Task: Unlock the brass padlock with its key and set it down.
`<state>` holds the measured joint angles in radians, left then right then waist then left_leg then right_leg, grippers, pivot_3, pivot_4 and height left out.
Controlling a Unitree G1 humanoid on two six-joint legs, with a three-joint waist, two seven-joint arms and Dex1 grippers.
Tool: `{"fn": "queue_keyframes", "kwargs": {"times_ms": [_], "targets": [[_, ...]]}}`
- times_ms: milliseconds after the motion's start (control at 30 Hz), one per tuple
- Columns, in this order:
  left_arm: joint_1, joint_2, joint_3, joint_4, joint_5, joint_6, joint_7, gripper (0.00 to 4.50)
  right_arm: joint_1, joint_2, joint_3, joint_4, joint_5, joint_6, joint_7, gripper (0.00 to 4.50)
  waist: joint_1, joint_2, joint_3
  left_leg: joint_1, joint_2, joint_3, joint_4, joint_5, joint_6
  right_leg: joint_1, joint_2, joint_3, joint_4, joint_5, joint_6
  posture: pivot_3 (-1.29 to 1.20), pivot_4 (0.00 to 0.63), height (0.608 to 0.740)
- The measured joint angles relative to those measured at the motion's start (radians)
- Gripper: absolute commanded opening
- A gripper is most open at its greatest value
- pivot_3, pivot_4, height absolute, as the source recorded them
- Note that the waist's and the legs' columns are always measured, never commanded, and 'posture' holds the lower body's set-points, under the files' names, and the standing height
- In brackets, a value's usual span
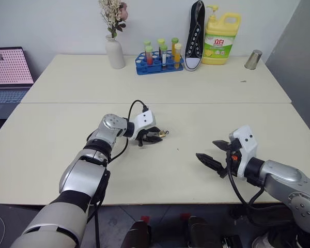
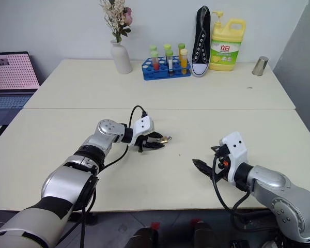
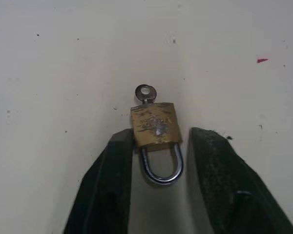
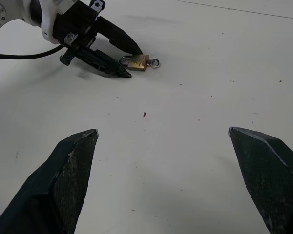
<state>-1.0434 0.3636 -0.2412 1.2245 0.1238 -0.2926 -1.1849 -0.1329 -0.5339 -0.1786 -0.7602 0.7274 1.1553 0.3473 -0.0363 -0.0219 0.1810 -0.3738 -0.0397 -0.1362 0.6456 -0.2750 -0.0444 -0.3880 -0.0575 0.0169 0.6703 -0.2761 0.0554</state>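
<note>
**Padlock on table between left fingers, key in place**

A laptop (image 1: 8,72) with a pink screen sat at the far left edge. On the cream table (image 1: 160,85), along the back, stood a white ceramic vase (image 1: 114,51) of dried flowers, a blue rack of coloured tubes (image 1: 159,56), a black-and-white canvas shoe (image 1: 195,35) propped upright, a yellow detergent bottle (image 1: 221,39), and a small metal cup (image 1: 253,59).

The left gripper (image 1: 156,135) lay low over the table's near half, pointing to the right. The small golden-brass rectangular padlock (image 3: 155,126) rested flat on the table between its two black fingers (image 3: 107,185). One finger touched a corner of the body; the other stood just beside it with a slim gap, so the fingers were partly closed around the lock, not clamped. The silver U-shaped shackle (image 3: 161,168) sat seated in the body, pointing back toward the wrist. The small silvery key (image 3: 145,92) stuck out of the opposite end.

The right gripper (image 1: 215,154) hovered well apart to the right, its fingers spread wide, holding nothing.
</note>
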Motion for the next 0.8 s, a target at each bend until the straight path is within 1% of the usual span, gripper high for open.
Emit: {"fn": "queue_keyframes", "kwargs": {"times_ms": [33, 233, 367, 467, 533, 567, 600, 633, 700, 800], "targets": [[0.000, 0.000, -0.002, 0.000, 0.004, 0.000, 0.003, 0.96, 0.000, 0.000, 0.000, 0.000, 0.001, 0.000, -0.001, 4.50, 0.000, 0.000, 0.000, 0.000, 0.000, 0.000, 0.000, 0.000, 0.000, 0.000, 0.000, 0.000, 0.001, 0.000, 0.000, 0.00, 0.150, 0.740], [0.033, 0.010, -0.020, -0.040, 0.035, -0.075, 0.030, 0.95, 0.000, -0.019, 0.004, 0.001, -0.001, -0.016, 0.006, 4.50, 0.000, 0.001, -0.002, 0.006, 0.000, 0.001, 0.000, 0.000, 0.000, 0.003, 0.000, 0.001, 0.003, 0.000, 0.000, 0.00, 0.150, 0.740], [0.092, 0.028, -0.017, -0.112, 0.032, -0.147, 0.036, 0.95, 0.003, -0.056, 0.033, 0.001, -0.023, -0.062, 0.026, 4.50, 0.001, 0.002, -0.003, 0.006, 0.000, 0.001, -0.001, 0.000, 0.000, 0.003, 0.000, 0.002, 0.003, 0.000, 0.000, 0.00, 0.150, 0.740], [0.164, 0.048, -0.001, -0.206, -0.010, -0.149, -0.012, 0.95, 0.011, -0.057, 0.042, 0.001, -0.029, -0.089, 0.037, 4.50, 0.001, 0.002, -0.003, 0.006, 0.000, 0.001, -0.001, 0.000, 0.000, 0.003, 0.000, 0.003, 0.003, -0.001, 0.000, 0.00, 0.150, 0.740], [0.223, 0.069, 0.017, -0.290, -0.054, -0.105, -0.061, 0.95, 0.018, -0.058, 0.044, 0.001, -0.028, -0.100, 0.047, 4.50, 0.000, 0.002, -0.003, 0.006, 0.000, 0.001, -0.001, 0.000, 0.000, 0.002, 0.000, 0.003, 0.003, -0.001, -0.001, 0.00, 0.150, 0.740], [0.268, 0.094, 0.025, -0.368, -0.082, -0.046, -0.095, 0.95, 0.019, -0.060, 0.046, 0.001, -0.026, -0.101, 0.053, 4.50, -0.003, 0.002, -0.003, 0.006, 0.001, 0.001, -0.001, 0.000, 0.000, 0.002, 0.000, 0.003, 0.003, -0.001, -0.001, 0.00, 0.150, 0.740], [0.329, 0.141, 0.037, -0.469, -0.120, 0.037, -0.139, 0.95, 0.021, -0.063, 0.047, 0.000, -0.023, -0.103, 0.062, 4.50, -0.014, 0.002, -0.003, 0.006, 0.002, 0.001, -0.002, 0.000, 0.000, 0.001, 0.001, 0.004, 0.003, -0.001, -0.001, 0.00, 0.150, 0.740], [0.368, 0.176, 0.049, -0.531, -0.145, 0.100, -0.166, 0.95, 0.026, -0.068, 0.046, 0.001, -0.020, -0.103, 0.066, 4.50, -0.019, 0.002, -0.003, 0.006, 0.002, 0.000, -0.002, 0.000, 0.000, 0.001, 0.001, 0.004, 0.004, -0.001, -0.002, 0.00, 0.150, 0.740], [0.422, 0.232, 0.054, -0.639, -0.164, 0.196, -0.193, 0.95, 0.028, -0.071, 0.047, 0.001, -0.013, -0.103, 0.072, 4.50, -0.022, 0.002, -0.003, 0.006, 0.003, 0.000, -0.002, 0.000, 0.000, 0.001, 0.002, 0.005, 0.004, -0.001, -0.002, 0.00, 0.150, 0.740], [0.480, 0.270, 0.054, -0.765, -0.174, 0.289, -0.196, 0.95, 0.028, -0.083, 0.067, 0.001, -0.001, -0.107, 0.096, 4.50, -0.020, 0.002, -0.003, 0.007, 0.003, 0.001, -0.002, 0.000, 0.000, 0.001, 0.002, 0.004, 0.004, -0.001, -0.002, 0.00, 0.150, 0.740]]}}
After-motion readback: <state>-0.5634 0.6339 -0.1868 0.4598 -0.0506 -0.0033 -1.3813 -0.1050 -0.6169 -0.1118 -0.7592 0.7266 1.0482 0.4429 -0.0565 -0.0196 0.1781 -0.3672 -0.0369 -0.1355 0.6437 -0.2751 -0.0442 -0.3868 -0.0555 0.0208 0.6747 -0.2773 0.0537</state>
